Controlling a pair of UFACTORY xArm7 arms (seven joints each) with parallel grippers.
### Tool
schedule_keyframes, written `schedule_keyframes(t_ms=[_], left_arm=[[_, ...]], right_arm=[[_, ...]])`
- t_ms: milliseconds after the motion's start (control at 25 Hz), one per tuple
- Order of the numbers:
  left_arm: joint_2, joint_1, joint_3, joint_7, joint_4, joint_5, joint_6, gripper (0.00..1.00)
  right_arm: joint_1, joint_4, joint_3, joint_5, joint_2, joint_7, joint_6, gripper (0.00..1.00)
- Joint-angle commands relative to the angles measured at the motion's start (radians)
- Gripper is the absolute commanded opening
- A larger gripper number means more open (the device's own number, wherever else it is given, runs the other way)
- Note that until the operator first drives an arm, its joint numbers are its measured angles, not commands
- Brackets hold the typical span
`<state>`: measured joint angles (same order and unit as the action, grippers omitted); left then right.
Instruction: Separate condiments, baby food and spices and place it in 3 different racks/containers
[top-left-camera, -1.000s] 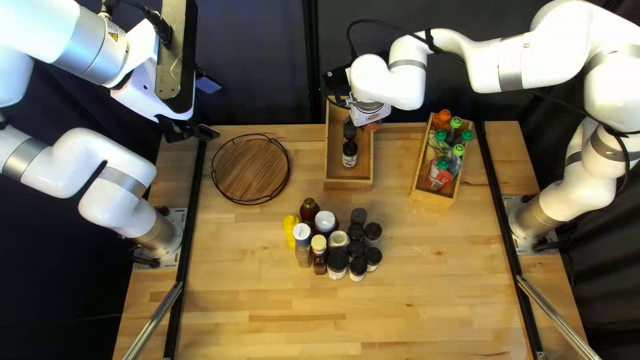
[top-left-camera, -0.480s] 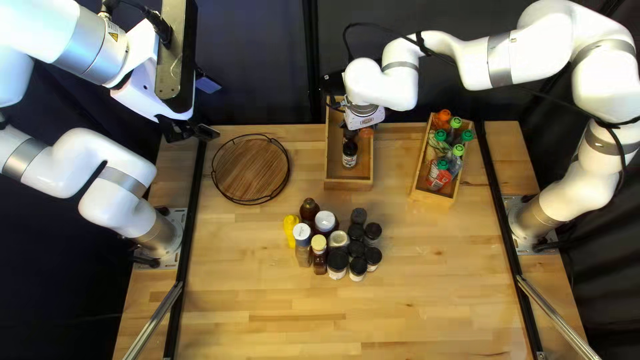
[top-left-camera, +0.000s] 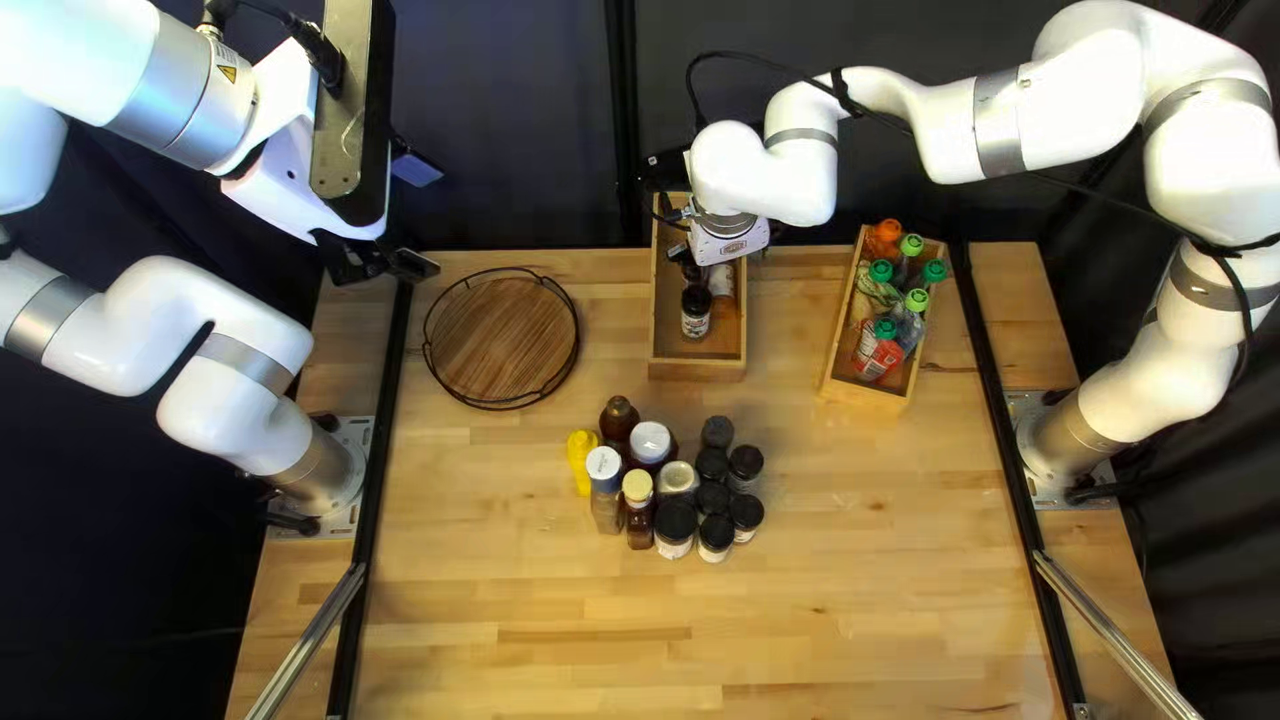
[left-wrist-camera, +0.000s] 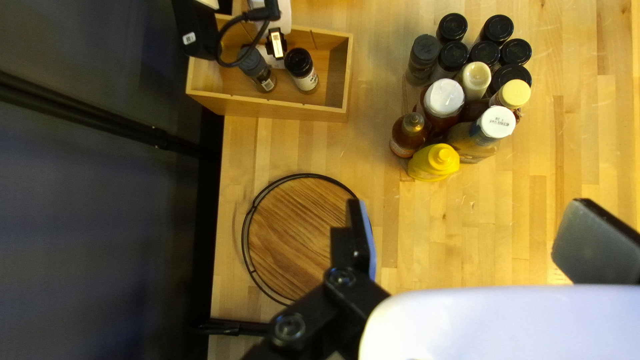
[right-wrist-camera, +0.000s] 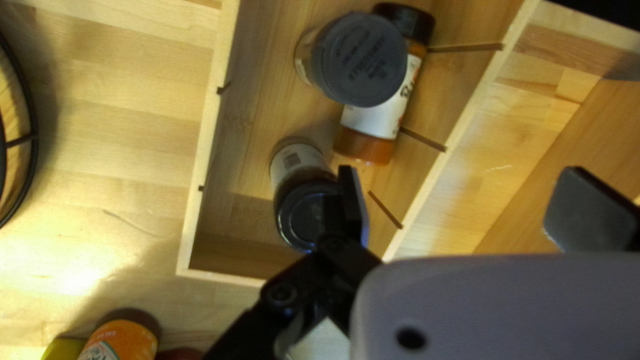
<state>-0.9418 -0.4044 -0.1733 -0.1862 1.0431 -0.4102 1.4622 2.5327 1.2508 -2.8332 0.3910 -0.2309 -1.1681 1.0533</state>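
At the upper left of the top left view, the left gripper [top-left-camera: 384, 263] is spread and empty near the round tray [top-left-camera: 503, 336]. At upper centre, the right gripper [top-left-camera: 683, 251] is spread wide, gripping nothing, one finger partly hiding a black-capped jar [right-wrist-camera: 300, 217], the lying spice jar [right-wrist-camera: 377, 113] ahead inside the narrow box [top-left-camera: 699, 370], part-covered by a grey-capped jar [right-wrist-camera: 360, 60].

I see a yellow bottle [left-wrist-camera: 427, 168], a dark grey lid [right-wrist-camera: 360, 60], an orange-brown jar [right-wrist-camera: 363, 145] with a white label [right-wrist-camera: 363, 121], green caps [top-left-camera: 912, 246], a brown streaky-grained round tray [left-wrist-camera: 293, 227], a honey-and-tan striped table [top-left-camera: 534, 667].
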Motion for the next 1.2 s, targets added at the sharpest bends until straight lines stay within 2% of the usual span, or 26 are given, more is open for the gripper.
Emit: schedule_keyframes(t_ms=[40, 120, 280, 400, 560, 1080, 1200], left_arm=[[0.0, 0.0, 0.0, 0.0, 0.0, 0.0, 0.0, 1.0], [0.0, 0.0, 0.0, 0.0, 0.0, 0.0, 0.0, 1.0], [0.0, 0.0, 0.0, 0.0, 0.0, 0.0, 0.0, 1.0], [0.0, 0.0, 0.0, 0.0, 0.0, 0.0, 0.0, 1.0], [0.0, 0.0, 0.0, 0.0, 0.0, 0.0, 0.0, 1.0], [0.0, 0.0, 0.0, 0.0, 0.0, 0.0, 0.0, 1.0], [0.0, 0.0, 0.0, 0.0, 0.0, 0.0, 0.0, 1.0]], right_arm=[[-0.01, -0.07, 0.031, -0.072, 0.083, 0.125, -0.046, 1.0], [-0.013, -0.113, 0.047, -0.136, 0.132, 0.228, -0.079, 1.0], [-0.008, -0.202, 0.066, -0.354, 0.229, 0.55, -0.148, 1.0], [0.009, -0.245, 0.064, -0.52, 0.274, 0.816, -0.163, 1.0], [0.03, -0.272, 0.057, -0.641, 0.296, 1.111, -0.145, 1.0], [0.148, -0.482, 0.095, -0.673, 0.401, 1.712, -0.256, 1.0], [0.176, -0.526, 0.125, -0.651, 0.408, 1.74, -0.301, 1.0]])
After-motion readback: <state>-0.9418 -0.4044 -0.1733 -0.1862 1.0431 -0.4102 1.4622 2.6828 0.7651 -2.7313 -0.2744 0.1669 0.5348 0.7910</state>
